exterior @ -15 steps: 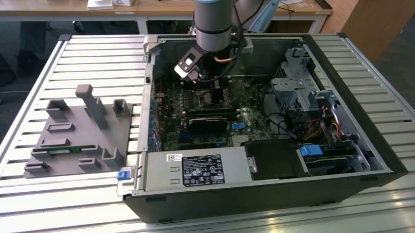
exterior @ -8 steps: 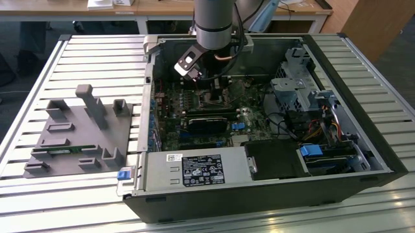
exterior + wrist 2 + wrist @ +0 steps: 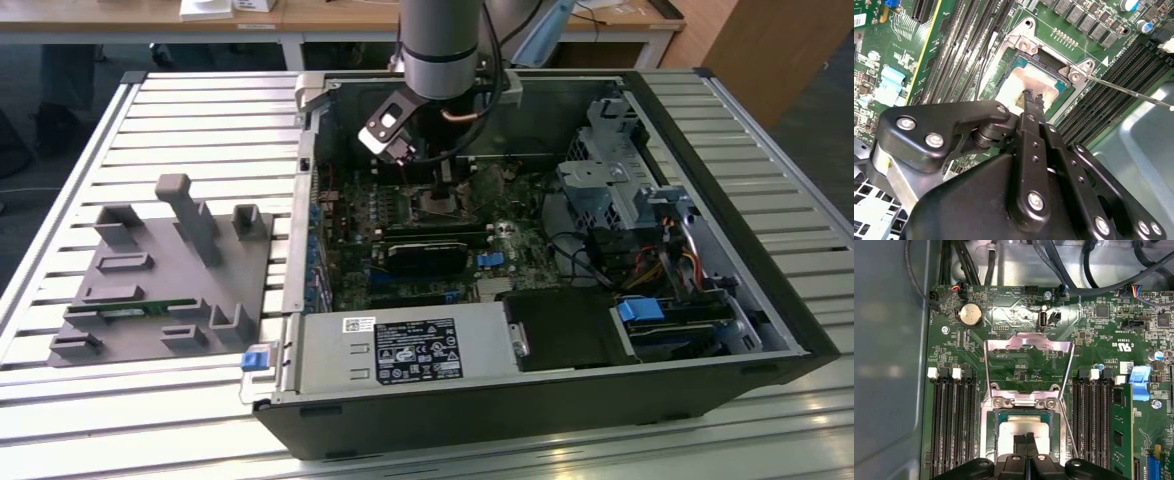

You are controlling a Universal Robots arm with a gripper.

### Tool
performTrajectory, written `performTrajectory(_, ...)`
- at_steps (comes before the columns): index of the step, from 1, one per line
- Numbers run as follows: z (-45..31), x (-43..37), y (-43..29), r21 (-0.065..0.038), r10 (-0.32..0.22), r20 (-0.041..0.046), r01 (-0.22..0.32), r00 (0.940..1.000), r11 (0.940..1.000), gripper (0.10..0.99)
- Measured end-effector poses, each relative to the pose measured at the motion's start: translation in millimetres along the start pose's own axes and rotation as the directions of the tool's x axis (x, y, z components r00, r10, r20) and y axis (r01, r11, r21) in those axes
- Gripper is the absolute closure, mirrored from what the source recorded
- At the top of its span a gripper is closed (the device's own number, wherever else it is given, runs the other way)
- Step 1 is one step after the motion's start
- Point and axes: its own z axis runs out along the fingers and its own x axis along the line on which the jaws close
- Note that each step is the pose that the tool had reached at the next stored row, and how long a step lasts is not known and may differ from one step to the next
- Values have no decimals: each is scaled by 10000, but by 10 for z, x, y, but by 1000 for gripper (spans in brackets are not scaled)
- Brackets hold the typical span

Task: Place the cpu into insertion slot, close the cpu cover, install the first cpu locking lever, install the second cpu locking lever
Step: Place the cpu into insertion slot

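Step 1 of 4 looks done: the cpu (image 3: 1019, 429) lies flat inside the insertion slot (image 3: 988, 435), its silvery top showing within the metal rim. The gripper (image 3: 1026, 440) stands straight over the slot with its 2 fingers clenched together on nothing, tips on or just above the chip; contact cannot be told. The cpu cover (image 3: 1029, 341) is not yet closed: it is swung back from the slot on its hinge side, with green motherboard (image 3: 949, 347) showing through its square opening. 1 thin locking lever (image 3: 1126, 91) juts free from a corner of the slot, unlatched, so 3 steps appear left. Black memory slots (image 3: 951, 425) flank the slot on both sides, and a coin battery (image 3: 969, 315) lies beyond the open cover. Nothing lies across the slot except the fingers themselves, which stand in the cover's closing path
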Motion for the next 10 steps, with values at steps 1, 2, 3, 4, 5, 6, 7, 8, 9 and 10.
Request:
performTrajectory(1, -4, 0, 1, 0, 0, 0, 0, 10000, 10000, 980)
performTrajectory(2, -8, 0, 1, 0, 0, -1, 0, 10000, 10000, 980)
performTrajectory(3, -10, 1, 1, -1, 0, -2, 0, 10000, 10000, 980)
performTrajectory(4, -11, 1, 1, -1, 0, -3, 0, 10000, 10000, 980)
performTrajectory(5, -14, 0, 1, 0, 0, -1, 0, 10000, 10000, 980)
performTrajectory(6, -17, 0, 2, 0, 0, -1, 0, 10000, 10000, 980)
performTrajectory(7, -20, 0, 2, 1, 0, -2, 0, 10000, 10000, 980)
performTrajectory(8, -25, 0, 2, 1, 0, -1, 0, 10000, 10000, 980)
performTrajectory(9, -32, 0, 3, 1, 0, -1, 0, 10000, 10000, 980)
performTrajectory(10, -38, 0, 3, 1, 0, -1, 0, 10000, 10000, 980)
